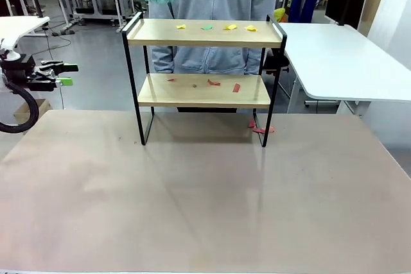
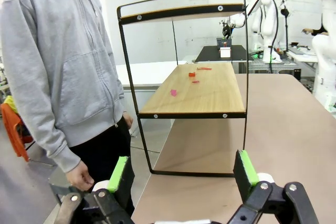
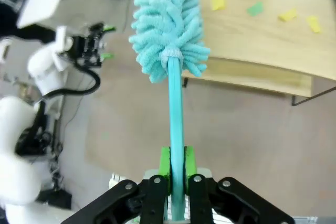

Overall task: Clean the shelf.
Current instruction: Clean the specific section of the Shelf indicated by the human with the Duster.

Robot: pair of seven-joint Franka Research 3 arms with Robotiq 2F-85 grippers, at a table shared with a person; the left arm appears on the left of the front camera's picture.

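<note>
Front view: the shelf (image 1: 204, 75) stands on the worktop (image 1: 205, 197), with a person (image 1: 218, 4) right behind it. Yellow scraps (image 1: 231, 27) lie on its top board and red scraps (image 1: 214, 83) on the lower. Left of the shelf hangs the left gripper (image 1: 66, 74).

Left wrist view: its fingers (image 2: 119, 174) gape wide, nothing between them, facing the shelf's end.

Right wrist view: the right gripper (image 3: 177, 163) clamps a teal duster (image 3: 168, 19) by its handle, with the head above the shelf's left end.

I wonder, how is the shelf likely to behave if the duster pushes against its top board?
The shelf looks light: thin black frame, two slim boards, so it would probably slide on the smooth table. Standing tall on narrow feet, it may tip if pushed high. The duster head looks soft, so it should give first.
</note>
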